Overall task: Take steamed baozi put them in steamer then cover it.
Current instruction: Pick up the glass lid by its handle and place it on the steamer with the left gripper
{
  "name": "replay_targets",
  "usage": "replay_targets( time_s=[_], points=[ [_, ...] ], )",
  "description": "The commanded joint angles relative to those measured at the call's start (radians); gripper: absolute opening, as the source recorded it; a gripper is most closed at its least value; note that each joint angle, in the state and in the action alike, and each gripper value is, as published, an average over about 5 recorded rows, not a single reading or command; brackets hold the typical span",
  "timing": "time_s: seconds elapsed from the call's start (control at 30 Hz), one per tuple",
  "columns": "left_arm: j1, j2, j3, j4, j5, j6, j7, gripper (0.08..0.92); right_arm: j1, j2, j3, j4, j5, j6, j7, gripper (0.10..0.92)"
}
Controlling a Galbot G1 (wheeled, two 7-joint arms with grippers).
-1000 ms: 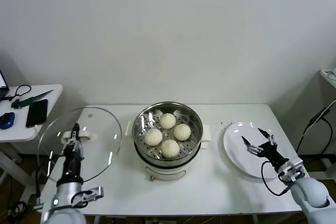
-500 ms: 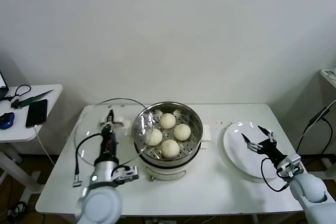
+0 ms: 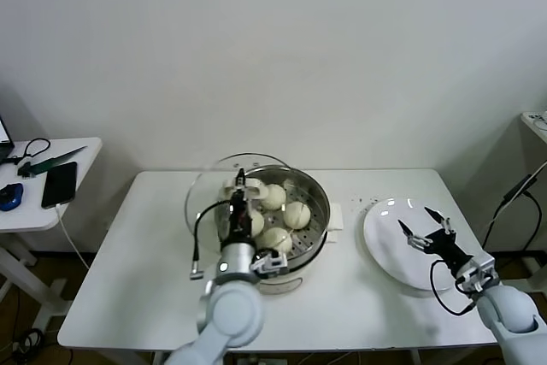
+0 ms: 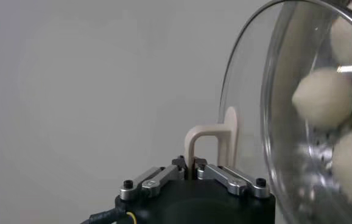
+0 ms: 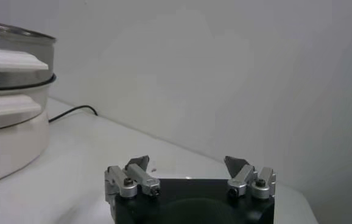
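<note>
The left gripper point(image 3: 242, 187) pinches the white handle of the round clear glass lid point(image 3: 214, 198), held about level over the shiny steel steamer point(image 3: 318, 211) holding four cream-white domed baozi point(image 3: 297, 214). Lowered off-centre, its rim could catch and slip. The right gripper point(image 3: 430, 232) hangs spread over the flat white plate point(image 3: 385, 228).

Left gripper point(image 4: 192, 163): clamped on the cover's white handle point(image 4: 215, 141).
Cover point(image 4: 249, 91): clear glass, metal rim, held about level.
Baozi point(image 4: 323, 97): three seen through the glass.
</note>
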Motion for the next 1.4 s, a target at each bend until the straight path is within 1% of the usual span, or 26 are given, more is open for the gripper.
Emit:
replay_targets(
  time_s=[0.03,0.17,0.37,0.67,1.03,1.4],
  points=[
    [-0.093,-0.137,0.115,0.165,0.042,0.048,0.010,0.149,-0.006,0.001,0.007,-0.005,-0.011,0.005,-0.004,0.823],
    [-0.095,-0.147,0.117,0.190,0.041,0.048,0.014,0.149,-0.006,0.002,0.008,-0.006,-0.016,0.006,-0.005,0.823],
    [-0.087,-0.146,0.108,0.211,0.018,0.048,-0.005,0.149,-0.003,0.003,0.005,-0.009,-0.020,0.008,-0.007,0.823],
    [-0.074,-0.125,0.094,0.207,0.028,0.048,0.001,0.149,-0.001,0.004,0.003,-0.013,-0.027,0.011,-0.011,0.823],
    [-0.069,-0.117,0.091,0.208,0.029,0.048,0.002,0.149,0.000,0.005,0.002,-0.013,-0.034,0.013,-0.013,0.823],
    [-0.072,-0.108,0.096,0.199,0.030,0.047,0.037,0.149,0.001,0.005,0.003,-0.015,-0.040,0.015,-0.016,0.823]
  ],
)
